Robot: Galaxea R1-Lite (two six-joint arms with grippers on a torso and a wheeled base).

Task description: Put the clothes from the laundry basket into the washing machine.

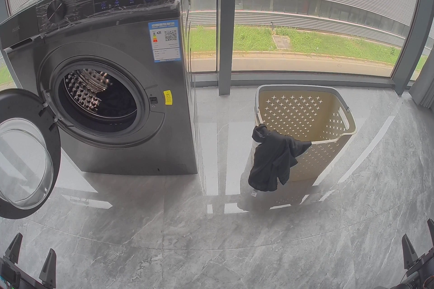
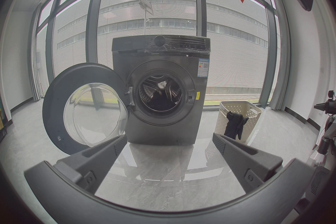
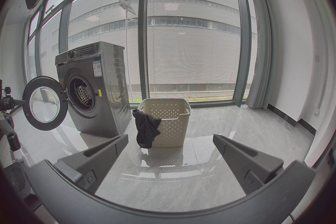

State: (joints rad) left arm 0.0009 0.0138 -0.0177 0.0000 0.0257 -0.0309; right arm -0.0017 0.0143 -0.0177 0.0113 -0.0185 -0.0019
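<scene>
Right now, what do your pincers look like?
My left pincer and right pincer match. Each has two dark grey, wedge-shaped fingers with ribbed pads at the tips and a small round bolt hole near the base. They sit on a curved dark grey bar.

Open floor [image 1: 217, 231] before laundry basket [image 1: 332, 134] and open-doored washing machine [image 1: 122, 154]

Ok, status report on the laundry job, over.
Left gripper and right gripper open, empty. Black garment draped over basket rim, washer door open. Bare floor between basket and washer.
</scene>
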